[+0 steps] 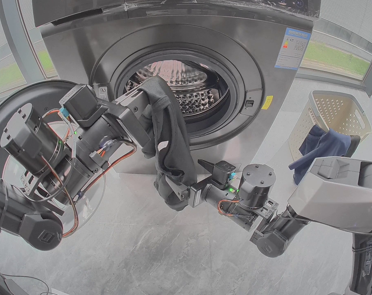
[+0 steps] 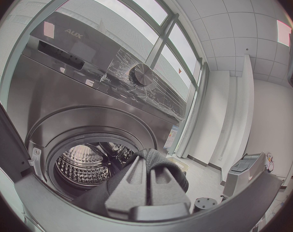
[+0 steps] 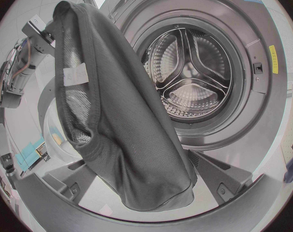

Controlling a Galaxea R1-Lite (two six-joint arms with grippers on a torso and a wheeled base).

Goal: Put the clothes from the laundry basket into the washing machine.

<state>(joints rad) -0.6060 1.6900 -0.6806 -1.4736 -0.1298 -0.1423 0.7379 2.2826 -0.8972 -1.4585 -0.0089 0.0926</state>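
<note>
**Operator:** What do you have, starting at the left?

**Inspector:** The washing machine door (image 1: pixel 26 93) stands swung open on your left. Just beside it, your left gripper (image 1: pixel 142 103) is raised before the upper rim of the drum (image 1: pixel 178 76). Its jaws are closed tight on the top edge of the dark garment (image 1: pixel 169 136).

**Operator:** And the garment itself?

**Inspector:** It hangs in front of the opening, and I see none of it inside. Its lower end sags onto your right gripper (image 1: pixel 175 189). In the right wrist view those jaws are spread wide, with the cloth hanging between them and nothing clamped.

**Operator:** Risks?

**Inspector:** Three, in my judgement.
- If you let go up top now, the cloth will likely drop to the floor (image 1: pixel 153 250), short of the drum.
- If you push in high, the tail may drag over the drum's rim and hang out, fouling the door.
- If you close the right jaws on a loose fold and the arms then part, you may stretch the fabric or pull one grip loose.

**Operator:** Farther right?

**Inspector:** The laundry basket (image 1: pixel 341 103) stands close beside the machine. Blue clothes (image 1: pixel 323 144) are draped over its rim, not yet loaded.
</note>
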